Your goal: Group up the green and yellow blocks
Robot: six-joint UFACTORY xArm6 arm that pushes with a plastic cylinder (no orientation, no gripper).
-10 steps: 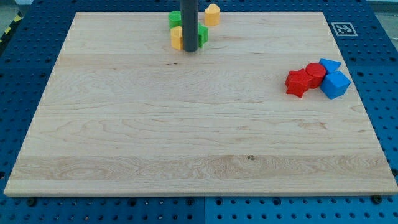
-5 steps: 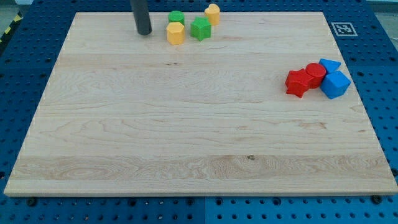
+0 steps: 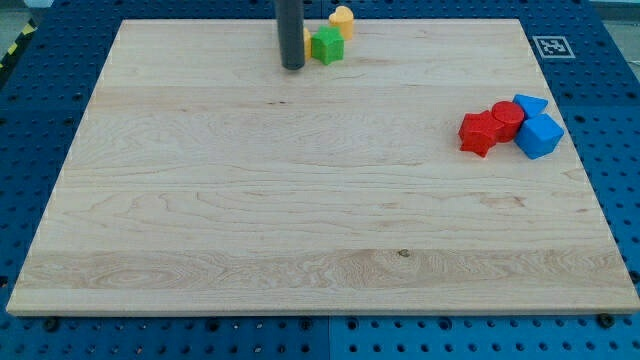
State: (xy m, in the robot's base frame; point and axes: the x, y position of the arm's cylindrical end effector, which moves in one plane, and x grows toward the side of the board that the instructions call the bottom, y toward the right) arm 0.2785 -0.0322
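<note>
Camera view is showing my tip (image 3: 292,67), holding nothing, sitting just left of the green block (image 3: 326,46) and yellow block (image 3: 342,21). The grouping is looking nearly finished; other green and yellow pieces may be hiding behind the rod

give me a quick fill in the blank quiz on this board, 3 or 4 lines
1. My tip sits just to the view's ____ of the green block.
2. The yellow block lies near the view's ____ edge of the wooden board.
3. The red blocks and blue blocks are clustered at the view's ____ side.
4. The number of blue blocks in view is ____.

Missing words: left; top; right; two
</note>
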